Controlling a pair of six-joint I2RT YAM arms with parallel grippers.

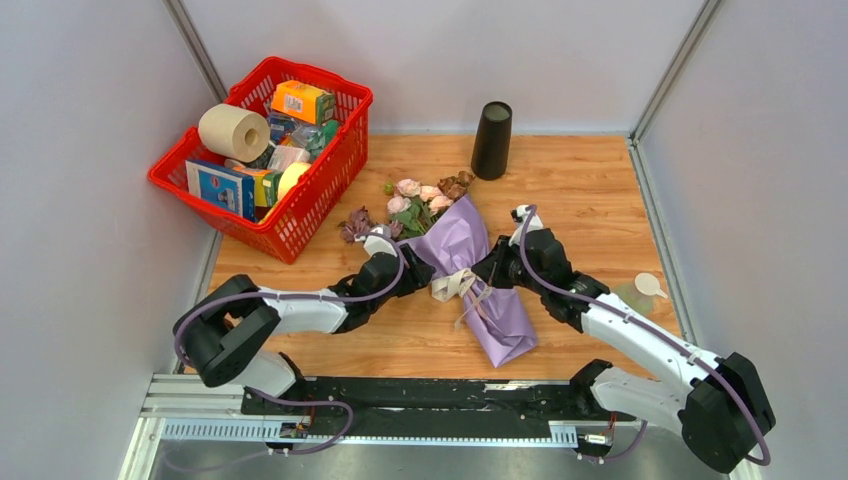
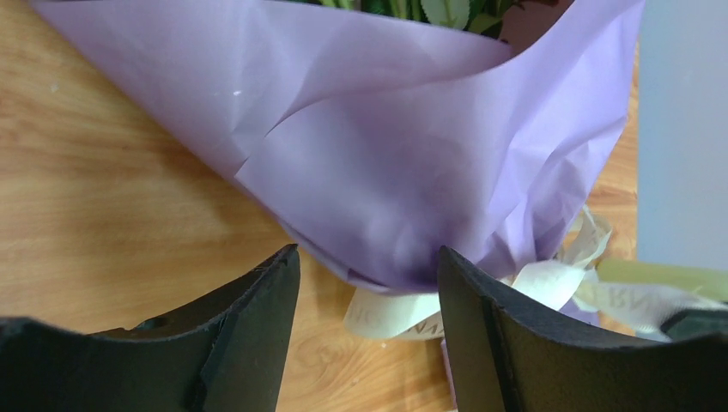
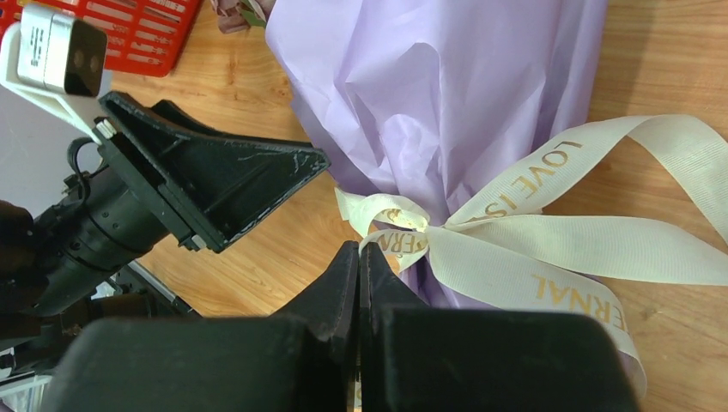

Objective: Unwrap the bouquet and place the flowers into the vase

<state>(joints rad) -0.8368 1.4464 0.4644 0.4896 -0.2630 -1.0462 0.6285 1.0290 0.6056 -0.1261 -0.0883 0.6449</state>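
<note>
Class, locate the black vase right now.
In the top view, the vase stands upright at the table's far edge, right of the red basket, just beyond the bouquet.

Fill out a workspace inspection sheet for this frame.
Surface: wooden table, no spills seen.
Job's things: bouquet lying flat, lilac wrap on, cream ribbon knotted; black vase upright beyond it.
Clutter: red basket of groceries, back left; pale small object at right edge, unclear.
Grippers: left gripper fingers open at the wrap's left edge; right gripper shut at the ribbon knot, pinch unclear.
Cables: purple cables looped along both arms.
Surroundings: grey walls, metal frame posts.
</note>
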